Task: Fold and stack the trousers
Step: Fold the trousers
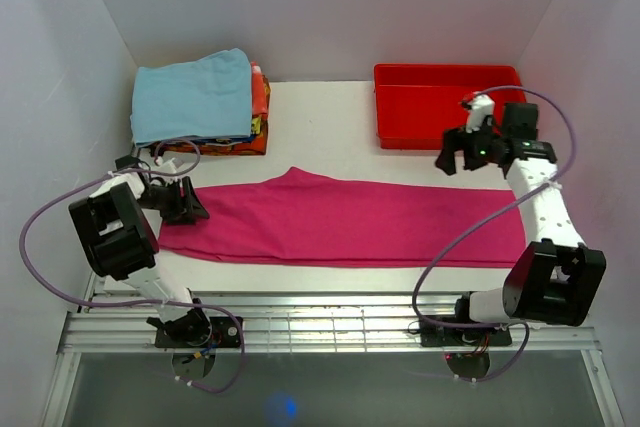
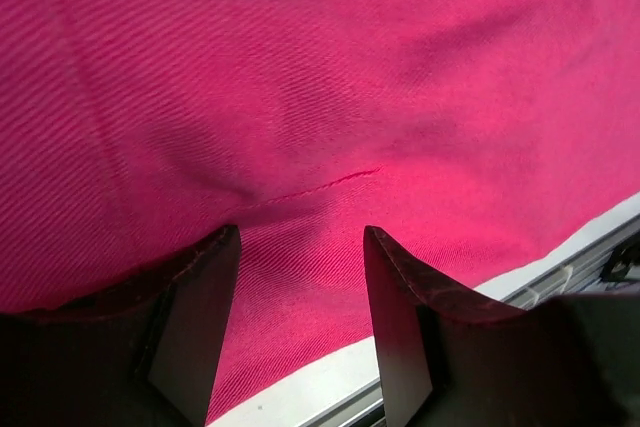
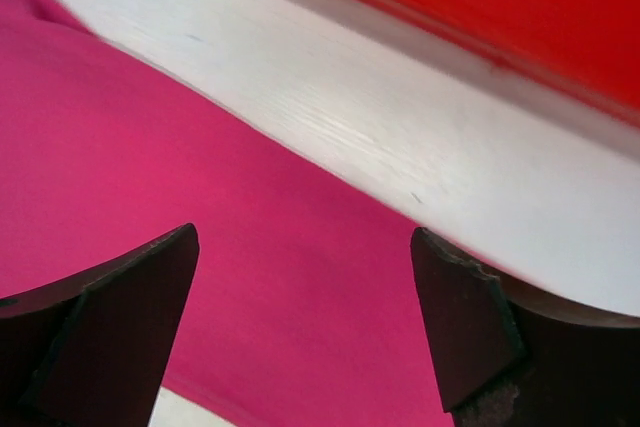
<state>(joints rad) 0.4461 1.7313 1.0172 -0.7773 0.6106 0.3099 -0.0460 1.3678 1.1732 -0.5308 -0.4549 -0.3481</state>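
The left pincer sits low at the left end of the trousers. In the left wrist view its two dark fingers are spread apart, with the magenta cloth showing in the gap between them and nothing pinched. A thin stitched seam runs across the cloth just ahead of the fingertips, and a strip of white worktop shows below the cloth's near edge. The right pincer hangs raised over the right side, between the trousers' right end and the red plastic tray. Its jaws are also wide open and hold nothing. In the right wrist view, pink cloth lies under that pincer, then bare worktop, then the blurred tray wall. The trousers lie flat as one long band running left to right across the middle of the worktop, with a small peak on the far edge. At the far left corner a folded light blue cloth rests on top of a stack of colourful cloths, well apart from the tray.
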